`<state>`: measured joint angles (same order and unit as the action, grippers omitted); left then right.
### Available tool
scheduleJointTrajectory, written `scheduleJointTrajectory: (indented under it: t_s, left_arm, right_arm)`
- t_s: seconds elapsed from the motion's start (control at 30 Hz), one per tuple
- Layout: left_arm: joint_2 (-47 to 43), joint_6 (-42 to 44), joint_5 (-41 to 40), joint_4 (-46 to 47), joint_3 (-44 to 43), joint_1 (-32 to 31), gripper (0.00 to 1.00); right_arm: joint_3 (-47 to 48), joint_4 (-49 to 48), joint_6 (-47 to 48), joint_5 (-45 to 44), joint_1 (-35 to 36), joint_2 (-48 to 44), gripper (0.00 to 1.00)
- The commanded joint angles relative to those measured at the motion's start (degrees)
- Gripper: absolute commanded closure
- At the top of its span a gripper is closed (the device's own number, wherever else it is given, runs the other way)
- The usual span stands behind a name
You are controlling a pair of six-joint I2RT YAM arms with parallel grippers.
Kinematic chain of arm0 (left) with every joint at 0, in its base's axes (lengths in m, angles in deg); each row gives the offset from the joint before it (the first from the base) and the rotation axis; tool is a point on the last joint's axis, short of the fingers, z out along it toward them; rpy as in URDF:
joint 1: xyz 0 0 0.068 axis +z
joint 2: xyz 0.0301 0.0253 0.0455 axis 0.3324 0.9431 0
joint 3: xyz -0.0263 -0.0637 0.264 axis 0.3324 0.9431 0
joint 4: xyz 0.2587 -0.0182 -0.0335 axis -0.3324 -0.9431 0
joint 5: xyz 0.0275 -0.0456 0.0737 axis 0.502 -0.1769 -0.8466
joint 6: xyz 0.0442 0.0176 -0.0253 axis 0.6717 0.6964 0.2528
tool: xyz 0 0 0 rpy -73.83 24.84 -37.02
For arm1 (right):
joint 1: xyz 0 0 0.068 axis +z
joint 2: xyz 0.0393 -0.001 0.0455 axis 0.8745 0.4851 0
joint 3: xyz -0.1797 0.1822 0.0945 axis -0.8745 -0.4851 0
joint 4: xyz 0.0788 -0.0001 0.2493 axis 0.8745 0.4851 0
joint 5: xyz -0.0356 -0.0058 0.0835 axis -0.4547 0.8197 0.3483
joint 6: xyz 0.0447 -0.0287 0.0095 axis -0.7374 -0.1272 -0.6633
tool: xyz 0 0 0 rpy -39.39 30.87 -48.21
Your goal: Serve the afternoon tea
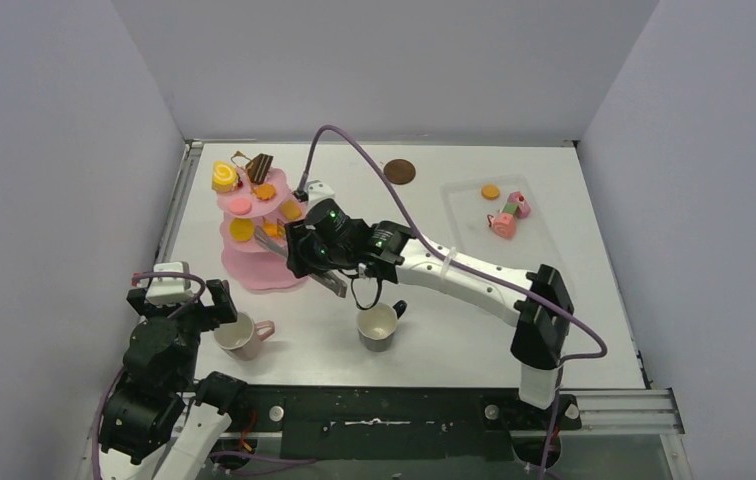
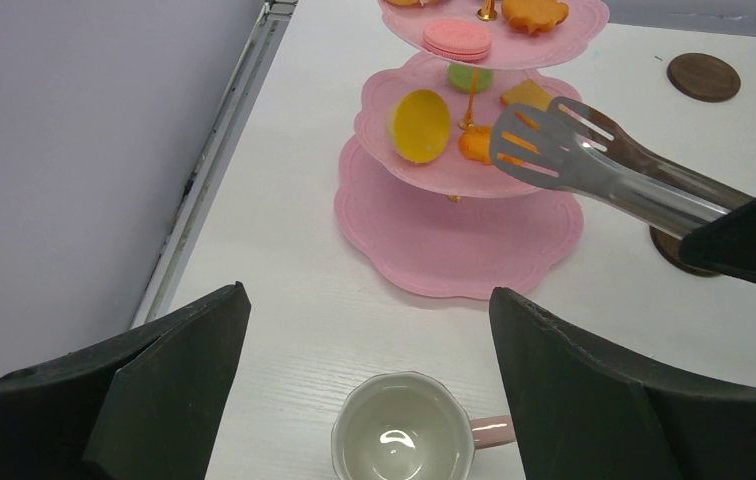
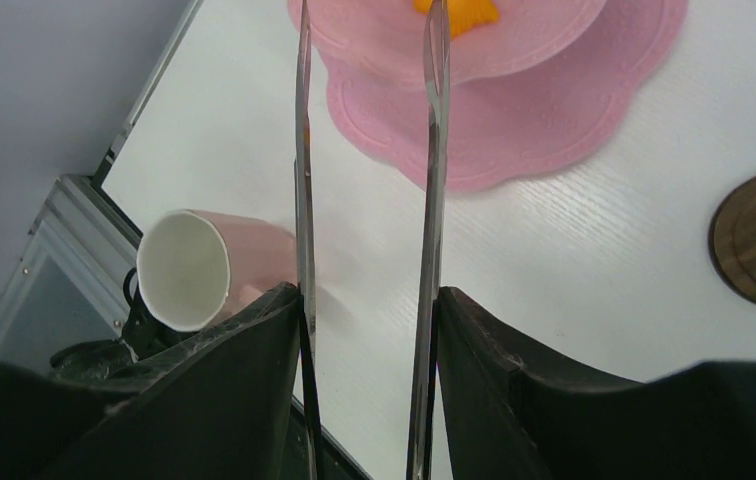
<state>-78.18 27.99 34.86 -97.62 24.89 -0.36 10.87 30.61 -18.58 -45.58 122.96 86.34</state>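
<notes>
Partway, seemingly: right gripper (image 3: 369, 300) clamped the tongs (image 2: 594, 165), tips just ahead at the stand (image 1: 254, 272); several pastries (image 1: 506, 215) lay unserved in the tray (image 1: 554, 250) behind it; left gripper (image 2: 366, 300) hung open.

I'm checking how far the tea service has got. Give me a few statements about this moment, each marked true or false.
1. The right gripper is clamped on the long metal tongs. True.
2. The pink mug stands on a round brown coaster. False: it stands on the bare white table, and that coaster lies far back with nothing on it.
3. The clear rectangular plastic tray is empty. False: several small toy pastries lie in it.
4. The left gripper is open above the pink mug. True.
</notes>
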Motion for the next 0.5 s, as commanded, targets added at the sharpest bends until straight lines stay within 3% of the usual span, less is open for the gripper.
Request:
scheduleJointTrajectory:
  t_s: [0.0, 0.47]
  left_arm:
    - [-0.4, -0.6, 1.0, 1.5, -2.3, 0.1, 0.11]
    - [5.6, -0.7, 3.7, 3.6, -3.1, -1.6, 0.11]
  right_arm:
    - [-4.0, 0.8, 0.3, -2.2, 0.2, -8.4, 0.51]
    - [-19.1, 9.4, 2.1, -14.2, -3.2, -26.8, 0.51]
